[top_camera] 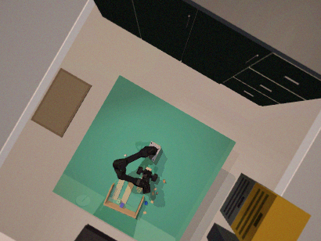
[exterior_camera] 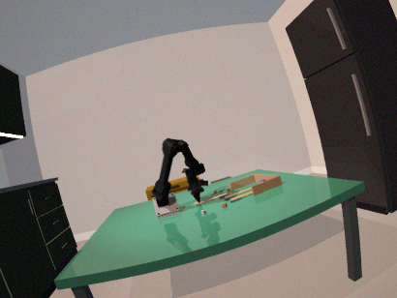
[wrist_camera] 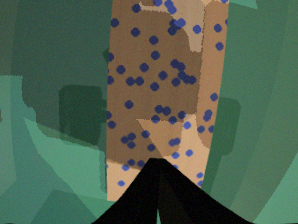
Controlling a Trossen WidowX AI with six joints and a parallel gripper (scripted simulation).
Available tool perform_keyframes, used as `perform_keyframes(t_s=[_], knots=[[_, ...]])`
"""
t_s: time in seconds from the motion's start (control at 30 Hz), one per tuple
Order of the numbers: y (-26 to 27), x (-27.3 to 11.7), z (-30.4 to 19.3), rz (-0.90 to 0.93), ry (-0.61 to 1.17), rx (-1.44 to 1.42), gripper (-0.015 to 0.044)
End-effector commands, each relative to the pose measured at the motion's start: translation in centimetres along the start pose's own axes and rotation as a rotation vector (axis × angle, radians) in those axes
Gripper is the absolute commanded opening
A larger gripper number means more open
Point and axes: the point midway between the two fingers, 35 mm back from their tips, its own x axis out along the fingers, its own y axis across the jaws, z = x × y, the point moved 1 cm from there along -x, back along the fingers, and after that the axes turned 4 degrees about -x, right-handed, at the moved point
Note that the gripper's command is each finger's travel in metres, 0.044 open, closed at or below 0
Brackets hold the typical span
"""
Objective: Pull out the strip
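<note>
My gripper [top_camera: 148, 170] [exterior_camera: 198, 202] [wrist_camera: 156, 165] is shut. Its closed tips are over the near end of a wooden strip with blue dots [wrist_camera: 127, 92], which runs away up the wrist view, partly in shadow; the tips appear to touch its top. This strip also shows in the exterior view [exterior_camera: 212, 197], reaching out toward the arm's base. Other pale strips [top_camera: 118, 189] [top_camera: 128, 192] lie side by side in the open-sided wooden frame [top_camera: 121, 210] [exterior_camera: 267, 186]. Small cubes are near their far ends, one of them purple-blue [top_camera: 122, 205]. I cannot tell which cube is labelled.
The arm's light base [top_camera: 155, 152] [exterior_camera: 167, 208] stands behind the gripper. Several small pieces lie outside the frame, among them a blue one [top_camera: 146, 203], an orange-brown one [top_camera: 164, 181] [exterior_camera: 224, 205] and a pale one [top_camera: 125, 156] [exterior_camera: 203, 212]. The frame's walls stand above the green table.
</note>
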Motion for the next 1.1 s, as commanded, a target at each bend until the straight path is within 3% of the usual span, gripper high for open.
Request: perform_keyframes(t_s=[0.0,0.6,0.77,0.9,1.07], knots=[[0.0,0.4,-0.9,0.002,0.029,-0.005,0.0],[0.0,0.4,-0.9,0.002,0.029,-0.005,0.0],[0.0,-4.0,0.3,0.004,0.027,-0.004,0.0],[0.0,-4.3,0.3,0.004,0.028,-0.005,0.0],[-0.1,-4.3,2.5,0.003,0.027,0.07,0.0131]])
